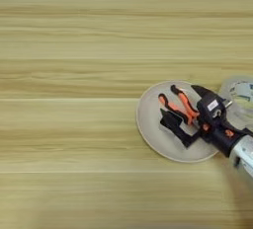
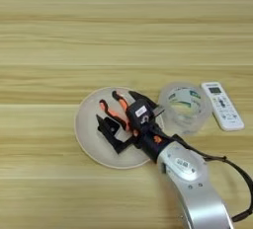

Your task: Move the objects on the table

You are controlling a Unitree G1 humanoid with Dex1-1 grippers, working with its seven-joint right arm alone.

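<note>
Wooden table (image 2: 49,35): spread fingers (image 2: 121,117) straddle pliers (image 2: 114,112) on plate (image 2: 86,136), gripping nothing.
</note>
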